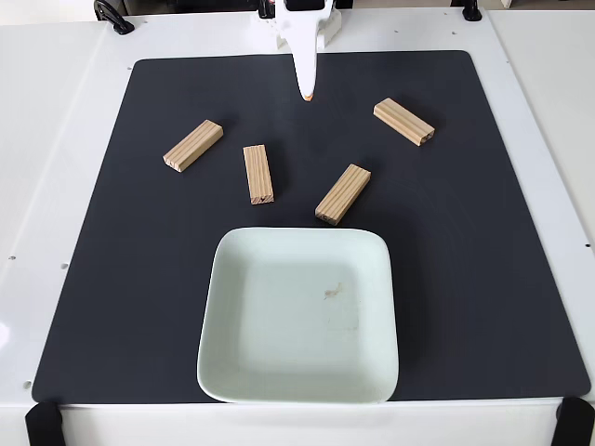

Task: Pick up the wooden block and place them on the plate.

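Fixed view, looking down on a white table (pixel 65 186) with a black mat (pixel 483 279) over most of it.

Plate (pixel 297 372): square, pale mint, rounded corners, raised rim, small dark scuff near its centre. Sits on the mat's near edge, nothing on it.

Four wooden blocks, all lying flat on the mat beyond the plate, none touching it or each other:
- nearest block (pixel 342 194), just past the plate's far right corner, angled diagonally;
- second block (pixel 258 173), beyond the plate's far left part, lying nearly lengthwise away from it;
- third block (pixel 193 146), farther out to the plate's left, diagonal;
- fourth block (pixel 403 122), farthest to the plate's right, diagonal the other way.

Gripper (pixel 306 91): white, narrowing to an orange-tinted tip, pointing toward the plate from the mat's far edge, well apart from it. Fingers appear pressed together with nothing between them. It is over bare mat, between the second and fourth blocks but beyond both.
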